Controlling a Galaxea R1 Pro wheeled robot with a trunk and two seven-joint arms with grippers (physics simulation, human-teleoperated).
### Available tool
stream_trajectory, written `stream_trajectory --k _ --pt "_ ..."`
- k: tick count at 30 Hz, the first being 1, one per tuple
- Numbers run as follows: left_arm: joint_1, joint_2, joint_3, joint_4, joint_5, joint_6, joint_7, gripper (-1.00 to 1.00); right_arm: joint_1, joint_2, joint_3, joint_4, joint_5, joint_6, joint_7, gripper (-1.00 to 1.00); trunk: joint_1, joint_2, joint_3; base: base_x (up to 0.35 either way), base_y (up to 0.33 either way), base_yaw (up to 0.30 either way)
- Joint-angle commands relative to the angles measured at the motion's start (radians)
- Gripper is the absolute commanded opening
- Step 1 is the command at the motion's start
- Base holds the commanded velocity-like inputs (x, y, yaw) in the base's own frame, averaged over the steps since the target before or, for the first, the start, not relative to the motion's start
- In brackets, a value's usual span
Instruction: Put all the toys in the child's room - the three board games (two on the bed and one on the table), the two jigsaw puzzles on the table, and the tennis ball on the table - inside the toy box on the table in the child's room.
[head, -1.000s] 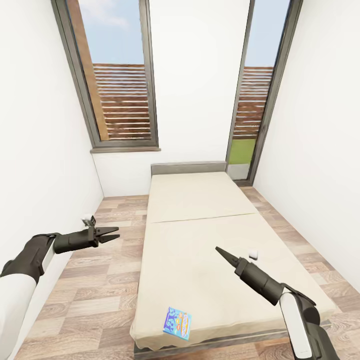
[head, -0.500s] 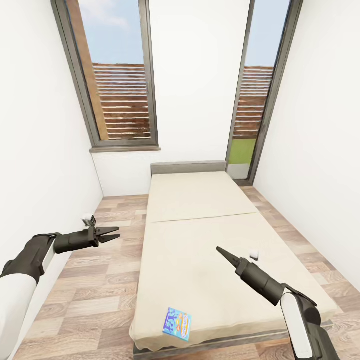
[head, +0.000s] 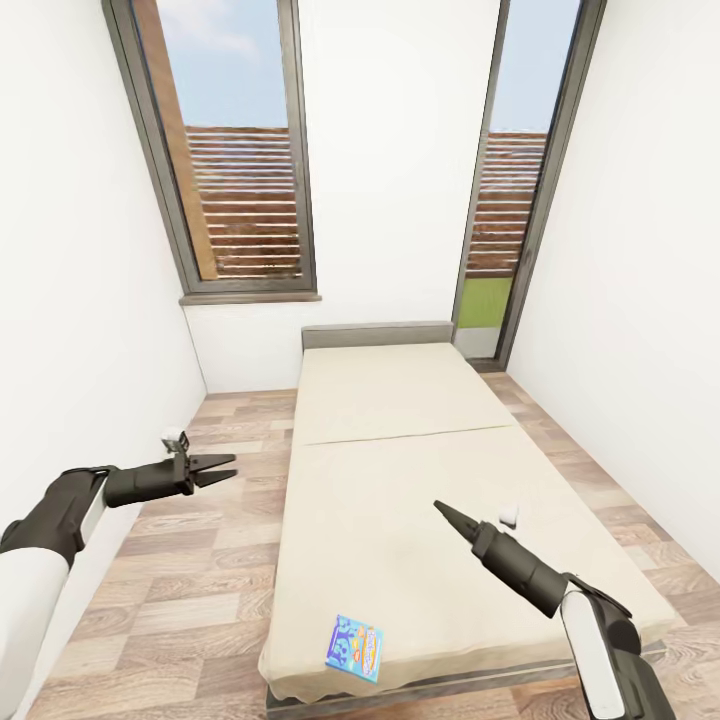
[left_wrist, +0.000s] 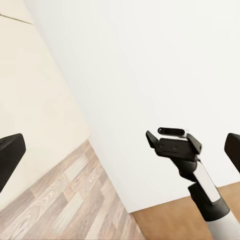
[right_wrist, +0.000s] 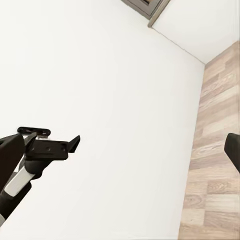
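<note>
Honestly, game sits flat at bed foot edge, both grippers agape and empty; sloppy pinch could knock it off.

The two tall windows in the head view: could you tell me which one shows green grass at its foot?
It is the narrower window to the right of the bed's headboard; it reaches the floor with grass showing low. The wider window left of it ends at a sill.

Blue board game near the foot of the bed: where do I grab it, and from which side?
The blue board game lies flat on the bed, close to the foot edge nearest the robot. Probably best to pinch its near short edge, coming in low from the foot end with the right gripper; lying flat, it offers little to a top-down grasp.
</note>
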Motion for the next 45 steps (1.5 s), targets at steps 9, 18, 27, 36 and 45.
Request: stream_trajectory --k 9,18,27,36,45 --pt "-0.001 0.012 0.000 0.000 -0.003 0.029 -0.005 1.00 0.000 -0.007 -0.021 0.056 -0.003 0.012 0.001 1.00 0.035 -0.065 -0.030 0.000 0.000 0.000" --pt "-0.001 0.012 0.001 0.000 -0.005 0.032 -0.004 1.00 -0.009 -0.014 -0.044 0.095 -0.002 0.015 0.002 1.00 0.069 -0.128 -0.058 0.000 0.000 0.000" --pt "-0.001 0.011 0.001 0.000 -0.009 0.032 -0.003 1.00 -0.014 -0.016 -0.045 0.100 0.012 0.018 -0.004 1.00 0.104 -0.191 -0.086 -0.086 0.000 0.000" --pt "-0.001 0.012 0.002 -0.001 -0.009 0.033 0.013 1.00 -0.012 -0.021 -0.043 0.090 0.013 0.010 -0.028 1.00 0.138 -0.254 -0.114 -0.044 0.000 0.000" --pt "-0.001 0.011 0.003 0.000 -0.009 0.034 0.038 1.00 -0.011 -0.020 -0.042 0.087 0.014 0.010 -0.031 1.00 0.173 -0.317 -0.143 -0.002 0.000 0.000"
